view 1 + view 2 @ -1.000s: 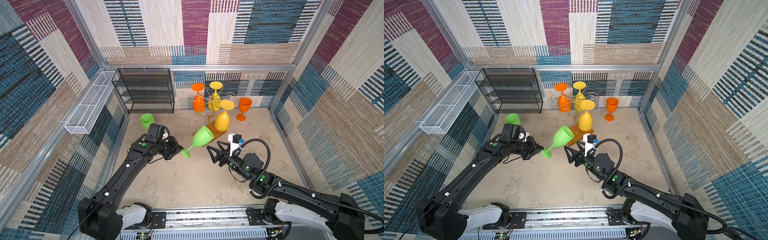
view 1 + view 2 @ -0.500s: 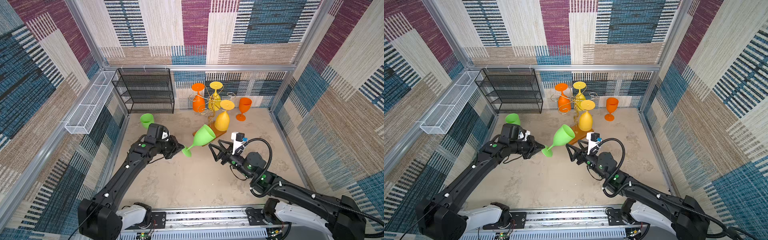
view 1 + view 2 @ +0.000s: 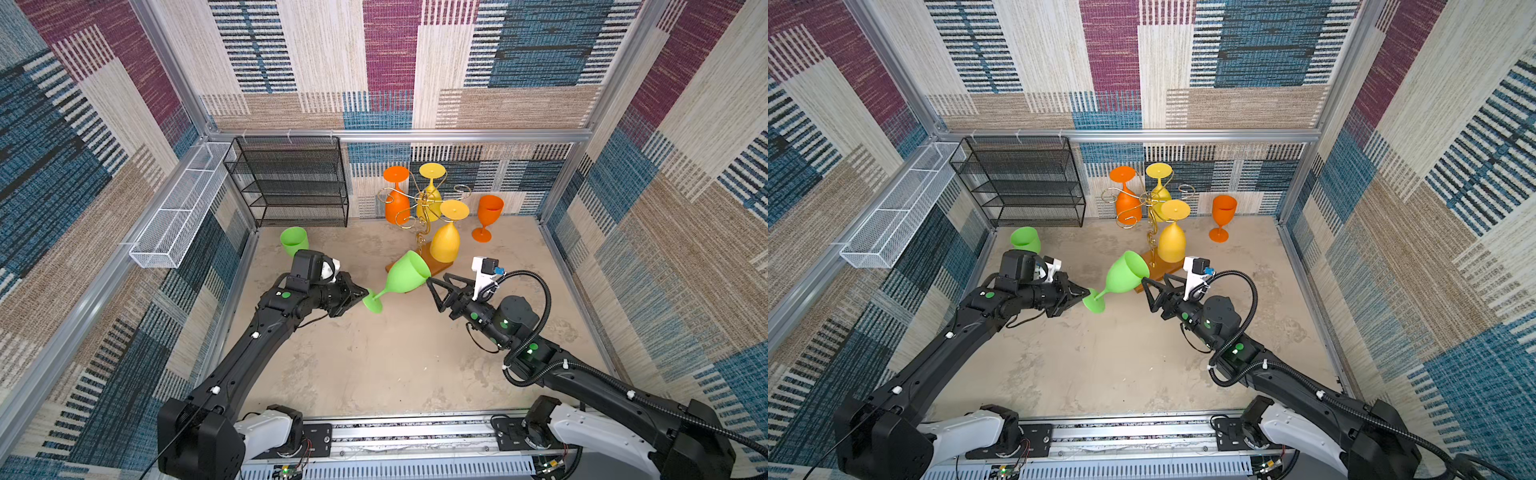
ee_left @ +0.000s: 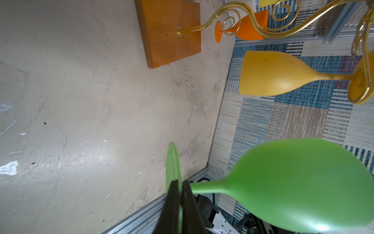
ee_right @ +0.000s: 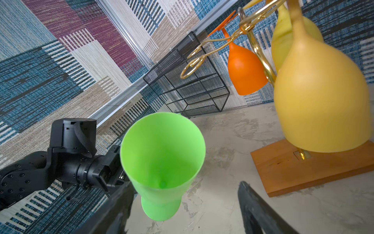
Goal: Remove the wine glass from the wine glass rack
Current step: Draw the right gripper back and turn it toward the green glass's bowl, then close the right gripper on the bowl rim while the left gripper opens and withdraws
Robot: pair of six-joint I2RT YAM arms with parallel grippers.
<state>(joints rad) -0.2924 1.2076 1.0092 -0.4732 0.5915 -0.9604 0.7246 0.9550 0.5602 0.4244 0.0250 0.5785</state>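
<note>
Across the lower half of both top views you see the mottled beige floor (image 3: pixel 374 365). Against the back wall, left of centre, stands the black mesh shelf unit with several tiers (image 3: pixel 291 183). The long white wire mesh tray (image 3: pixel 178 212) is fixed to the left wall beside it.

Upper centre, you have the wine glass rack (image 3: pixel 1160 269), thin gold wire with curled arms on a rectangular orange-brown wooden base. Three plastic glasses hang from it upside down: a yellow one (image 3: pixel 444 245) at the front, an orange one (image 3: pixel 397 205) at its left and a second yellow one (image 3: pixel 432 199) at the back. An upright orange glass (image 3: pixel 489 212) stands on the floor to the right of the rack. An upright green glass (image 3: pixel 294 241) stands at the left, just below the shelf unit.

The bright green plastic wine glass (image 3: pixel 405 276) is off the rack. It sits mid-frame, tilted in the air, with its bowl overlapping the base in both top views. Its foot points left and its open mouth points up and to the right.

Your left gripper (image 3: pixel 363 294) is pinched tight on the flat foot of that glass, as the left wrist view shows. Your right gripper (image 3: pixel 436 277) has its fingers spread wide, with the tips just beside the rim of the bowl and not closed on it.
</note>
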